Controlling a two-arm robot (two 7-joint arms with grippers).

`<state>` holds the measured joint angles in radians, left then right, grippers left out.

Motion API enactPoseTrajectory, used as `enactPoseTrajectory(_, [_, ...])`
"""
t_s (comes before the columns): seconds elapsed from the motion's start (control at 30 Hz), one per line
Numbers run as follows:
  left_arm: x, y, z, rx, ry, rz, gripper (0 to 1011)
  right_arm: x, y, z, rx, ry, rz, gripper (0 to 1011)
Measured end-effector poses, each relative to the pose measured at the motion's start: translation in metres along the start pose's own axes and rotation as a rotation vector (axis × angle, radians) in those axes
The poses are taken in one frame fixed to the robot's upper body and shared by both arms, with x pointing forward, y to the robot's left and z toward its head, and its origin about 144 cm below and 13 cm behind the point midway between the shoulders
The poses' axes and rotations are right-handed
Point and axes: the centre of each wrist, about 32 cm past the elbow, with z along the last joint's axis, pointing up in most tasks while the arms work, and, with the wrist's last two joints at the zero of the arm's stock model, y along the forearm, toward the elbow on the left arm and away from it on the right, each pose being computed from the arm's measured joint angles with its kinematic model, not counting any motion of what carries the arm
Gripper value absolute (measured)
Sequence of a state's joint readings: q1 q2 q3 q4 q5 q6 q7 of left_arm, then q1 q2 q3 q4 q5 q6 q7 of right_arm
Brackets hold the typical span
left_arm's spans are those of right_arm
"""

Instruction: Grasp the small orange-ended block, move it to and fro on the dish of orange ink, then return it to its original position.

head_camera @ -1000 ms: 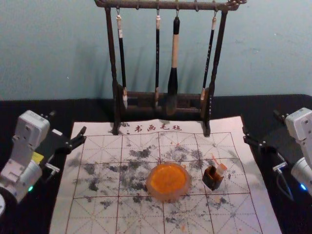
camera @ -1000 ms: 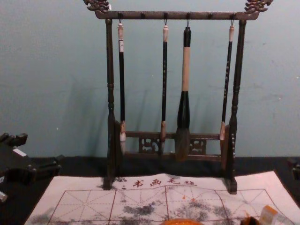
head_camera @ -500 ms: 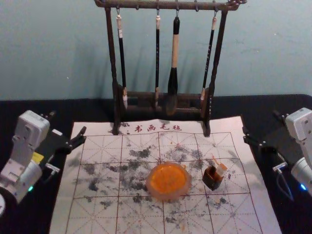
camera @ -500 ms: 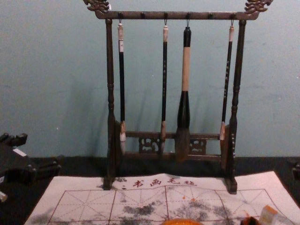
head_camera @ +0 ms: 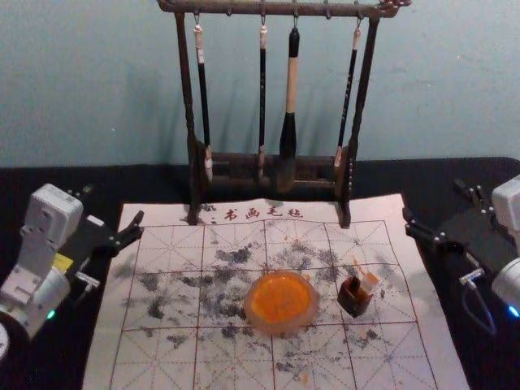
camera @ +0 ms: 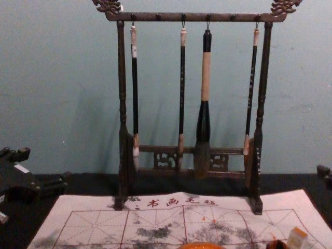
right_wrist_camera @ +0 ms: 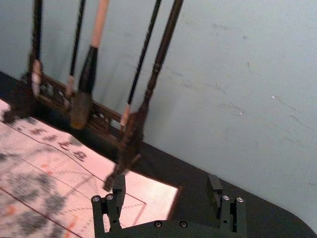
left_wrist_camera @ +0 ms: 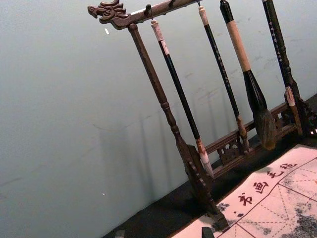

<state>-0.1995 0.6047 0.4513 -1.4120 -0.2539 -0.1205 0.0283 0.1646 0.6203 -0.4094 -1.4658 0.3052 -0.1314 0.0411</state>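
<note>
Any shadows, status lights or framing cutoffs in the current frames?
Head view: faint soft shadows behind the slim hanging brushes on the pale blue-green wall; small green light on the left arm, blue light on the right. Left wrist view: faint shadow streaks by the dark carved wooden rack. Chest view: round dish of orange ink cropped by the bottom edge.

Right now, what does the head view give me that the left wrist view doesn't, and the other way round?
Head view: the dish of orange ink, the small orange-ended block at a small dark box, and the right pincer, open, near the mat's far right corner.

Left wrist view: the carved dragon head on the left end of the wooden brush rack.

Shared by both: the rack, its four hanging calligraphy brushes, the gridded mat with its row of characters, and the left pincer, open.
</note>
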Motion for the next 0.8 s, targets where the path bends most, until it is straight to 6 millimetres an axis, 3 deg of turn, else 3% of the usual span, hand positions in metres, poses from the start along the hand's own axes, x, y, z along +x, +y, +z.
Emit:
enactPoseTrajectory(0.43, [0.000, 0.000, 0.000, 0.000, 0.000, 0.000, 1002, -0.005, -0.029, 0.014, 0.082, 0.140, 0.190, 1002])
enactPoseTrajectory(0.8, [0.000, 0.000, 0.000, 0.000, 0.000, 0.000, 1001, -0.023, -0.037, -0.003, 0.005, 0.164, 0.364, 1002])
